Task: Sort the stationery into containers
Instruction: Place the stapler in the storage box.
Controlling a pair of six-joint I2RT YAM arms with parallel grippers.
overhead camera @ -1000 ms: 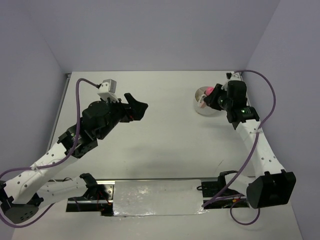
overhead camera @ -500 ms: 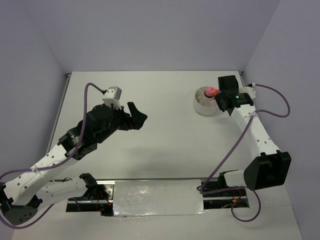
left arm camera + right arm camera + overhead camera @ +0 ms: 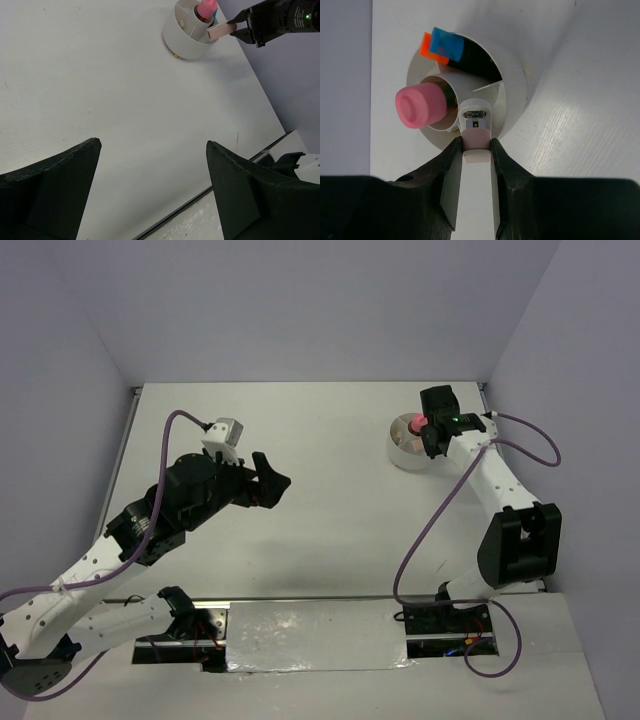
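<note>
One white round dish (image 3: 517,85) stood on the table (image 3: 340,530), and everything else is placed from it. In the right wrist view its inner dividers split it into compartments around an inner ring.

Two black markers (image 3: 470,57) lay side by side in the compartment on the far side of the dish from the right gripper. One had an orange cap (image 3: 426,46) and one a blue cap (image 3: 447,44), and both caps poked out over the rim. One pink tube (image 3: 417,105) stood in the inner ring, leaning out above the dish's edge. With a small pale item in another compartment, that made at least four items inside the dish.

The right gripper (image 3: 475,147) was at the near rim of the dish with its two fingers (image 3: 451,170) pinched narrowly on one pale pinkish-tan block (image 3: 476,137). The block's far end, which looked white, reached over the rim. I could not tell whether it touched the dish wall. The left wrist view showed the same grip from the side, with the block (image 3: 219,31) bridging from the gripper to the top of the dish (image 3: 182,40).

The left gripper (image 3: 152,144) was well apart from the dish, to its left in the overhead view, above bare table. Its two fingers were spread wide with nothing between them.
</note>
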